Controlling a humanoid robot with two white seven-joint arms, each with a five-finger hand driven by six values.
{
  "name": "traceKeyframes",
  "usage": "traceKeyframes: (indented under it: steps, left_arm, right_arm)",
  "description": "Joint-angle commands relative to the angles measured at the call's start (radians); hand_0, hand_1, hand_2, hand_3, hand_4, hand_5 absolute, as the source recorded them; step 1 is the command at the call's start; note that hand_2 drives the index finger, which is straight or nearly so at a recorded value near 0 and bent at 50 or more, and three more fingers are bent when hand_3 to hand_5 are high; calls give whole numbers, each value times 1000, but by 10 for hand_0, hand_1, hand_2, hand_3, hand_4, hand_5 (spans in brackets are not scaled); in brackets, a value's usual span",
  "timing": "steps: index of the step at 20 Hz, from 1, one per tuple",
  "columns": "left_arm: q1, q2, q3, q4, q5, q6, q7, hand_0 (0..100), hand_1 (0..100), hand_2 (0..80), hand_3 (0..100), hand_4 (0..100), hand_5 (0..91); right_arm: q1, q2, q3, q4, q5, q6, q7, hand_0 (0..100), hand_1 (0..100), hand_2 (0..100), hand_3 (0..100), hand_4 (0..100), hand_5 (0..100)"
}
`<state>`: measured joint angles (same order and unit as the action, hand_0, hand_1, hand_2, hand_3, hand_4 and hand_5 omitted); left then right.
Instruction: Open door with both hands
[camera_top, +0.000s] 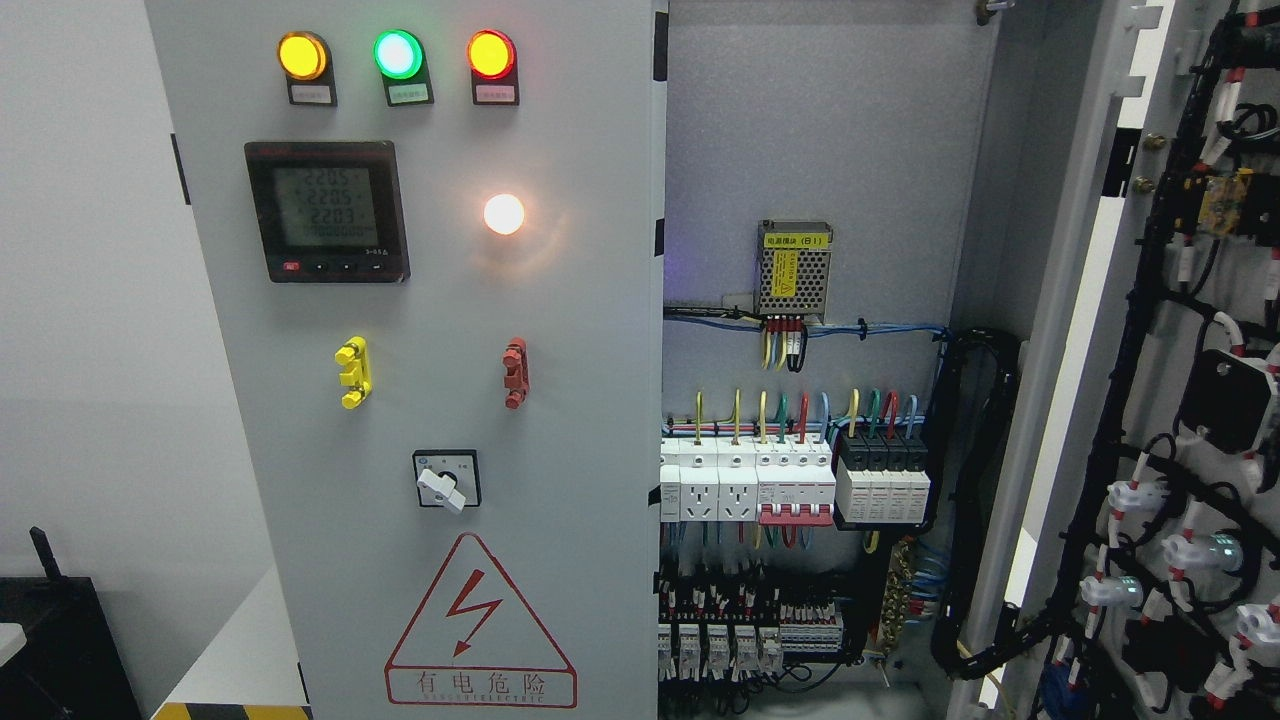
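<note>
Right door (1180, 400) swung wide at frame right, wired back facing us | left door (420, 400) shut, lamps lit | breakers (790, 480) exposed between | we see neither hand, state unknown

left door (560, 450): matt grey painted metal | meter (328, 211): glossy black plastic

White wall (80, 300) at left, black box (50, 640) at lower left, yellow-black striped floor tape (230, 711) beneath.
</note>
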<state>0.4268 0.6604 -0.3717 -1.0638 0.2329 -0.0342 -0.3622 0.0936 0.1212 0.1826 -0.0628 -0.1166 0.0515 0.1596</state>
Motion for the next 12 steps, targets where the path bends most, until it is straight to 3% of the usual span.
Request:
traceKeyframes:
  steps: [1, 3, 7, 12]
  left_arm:
    - [-178, -435, 2, 733, -153, -133, 8, 120, 389, 0, 0, 0, 0]
    - [-236, -499, 2, 887, -153, -208, 19, 120, 389, 0, 0, 0, 0]
    - [-252, -585, 7, 944, -144, -217, 95, 120, 389, 0, 0, 0, 0]
    - [-250, -676, 100, 982, -152, -222, 97, 120, 389, 0, 0, 0, 0]
  right_arm:
    - [0, 0, 0, 0, 0, -1, 0, 120, 389, 0, 0, 0, 0]
    - [0, 0, 0, 0, 0, -1, 0, 120, 389, 0, 0, 0, 0]
    - [0, 0, 0, 0, 0, -1, 0, 120, 389, 0, 0, 0, 0]
    - [0, 0, 0, 0, 0, -1, 0, 120, 389, 0, 0, 0, 0]
